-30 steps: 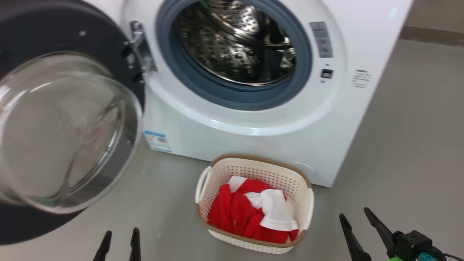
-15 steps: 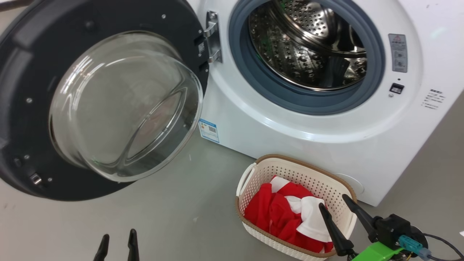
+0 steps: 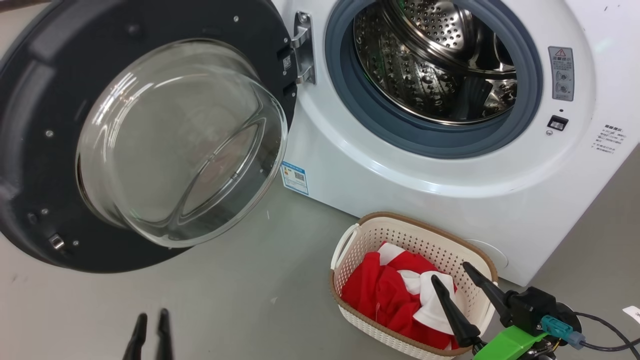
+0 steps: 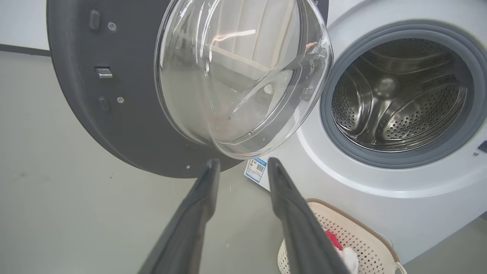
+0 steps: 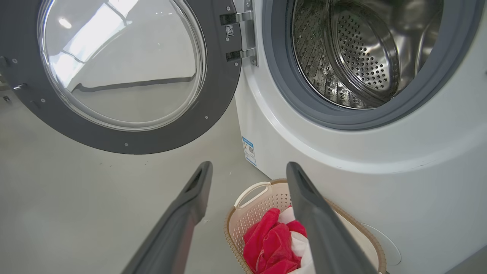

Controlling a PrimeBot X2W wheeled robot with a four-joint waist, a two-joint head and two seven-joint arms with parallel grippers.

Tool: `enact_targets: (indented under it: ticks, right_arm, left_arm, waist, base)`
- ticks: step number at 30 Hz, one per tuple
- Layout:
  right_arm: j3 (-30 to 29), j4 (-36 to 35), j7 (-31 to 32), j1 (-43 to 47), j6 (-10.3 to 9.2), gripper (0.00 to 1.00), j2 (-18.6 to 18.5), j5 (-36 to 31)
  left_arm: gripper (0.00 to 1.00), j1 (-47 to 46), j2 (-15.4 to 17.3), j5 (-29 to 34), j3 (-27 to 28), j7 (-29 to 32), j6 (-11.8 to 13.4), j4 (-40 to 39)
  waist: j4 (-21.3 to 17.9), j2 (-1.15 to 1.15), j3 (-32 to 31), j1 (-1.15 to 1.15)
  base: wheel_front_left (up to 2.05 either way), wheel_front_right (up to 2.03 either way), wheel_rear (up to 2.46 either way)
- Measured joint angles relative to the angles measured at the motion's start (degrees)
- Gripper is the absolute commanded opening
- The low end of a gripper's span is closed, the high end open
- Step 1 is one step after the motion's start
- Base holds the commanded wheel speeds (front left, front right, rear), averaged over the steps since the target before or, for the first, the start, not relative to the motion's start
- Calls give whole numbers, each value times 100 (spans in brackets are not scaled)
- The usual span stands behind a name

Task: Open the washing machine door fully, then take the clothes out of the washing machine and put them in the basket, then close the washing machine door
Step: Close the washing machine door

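The head camera looks steeply down at the washing machine door (image 3: 30,125), left, the washing machine (image 3: 380,180) and the near basket (image 3: 410,240). Both wrist cameras sit low, facing the machine; all three share door and basket.

The right gripper (image 5: 249,167) holds its two dark fingers (image 5: 182,217) spread wide with nothing between them. Beyond them the washing machine (image 5: 380,190) stands with its door (image 5: 213,114) swung open to the left on a metal hinge (image 5: 245,34). A grey seal (image 5: 281,87) rings the steel drum (image 5: 361,57). On the floor (image 5: 95,198), just before the machine, the basket (image 5: 251,217) holds the red and white clothes (image 5: 270,243). A blue sticker (image 5: 249,151) sits low on the machine's front.
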Motion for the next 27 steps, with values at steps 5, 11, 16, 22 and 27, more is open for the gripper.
enact_targets:
  ticks: [5,11,16,22,27]
  right_arm:
    - [-169,-55,0,171,0,100,107,-1]
    - [-382,-130,1,499,0,100,253,-10]
    - [-504,-212,0,611,0,100,353,-44]
    - [-675,-300,0,701,0,100,417,-91]
    - [-669,-325,0,693,0,100,441,-165]
  left_arm:
    - [0,-270,-9,127,511,-1,-326,-608]
    - [0,-1419,390,481,1305,-3,-668,-1404]
    - [0,-2337,992,409,1664,-8,-786,-1251]
    - [0,-3865,1862,-80,1808,-10,-815,-174]
    - [0,-4848,2375,-1095,1855,102,-816,1435]
  waist:
    - [-32,0,-65,0]
    - [-62,0,-98,0]
    - [-80,0,-83,0]
    - [-89,0,5,0]
    - [-139,0,138,0]
  base:
    - [0,0,0]
    - [0,0,0]
    - [0,0,0]
    - [0,0,0]
    - [0,0,0]
